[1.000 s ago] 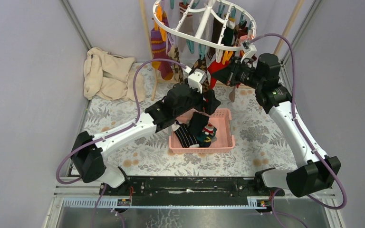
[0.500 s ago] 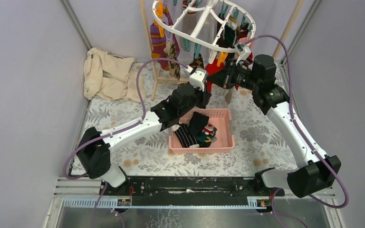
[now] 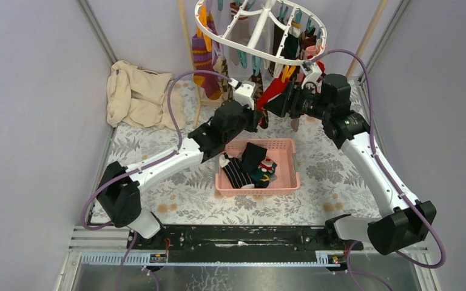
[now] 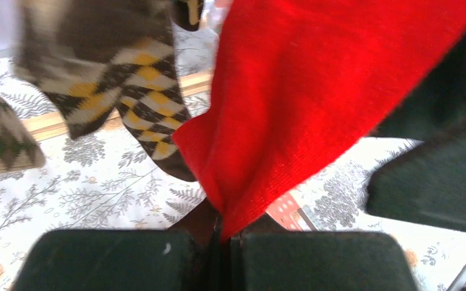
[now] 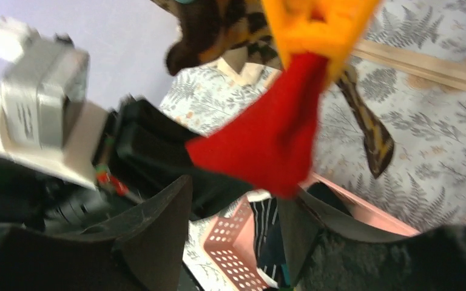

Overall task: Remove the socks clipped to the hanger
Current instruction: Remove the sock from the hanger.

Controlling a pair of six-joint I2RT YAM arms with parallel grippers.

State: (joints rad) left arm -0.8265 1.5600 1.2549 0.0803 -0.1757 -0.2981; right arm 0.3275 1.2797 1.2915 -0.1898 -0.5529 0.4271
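- The red sock (image 4: 315,91) is pinched, by its lower tip, in the closed left gripper (image 4: 221,242).
- The right gripper (image 5: 236,206) is spread open with nothing gripped, just below the orange clip (image 5: 318,30).

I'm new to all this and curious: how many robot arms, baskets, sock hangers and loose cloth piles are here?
Robot arms: 2 (left arm, right arm)
Pink basket: 1
White hanger: 1
Beige cloth pile: 1
Total: 5
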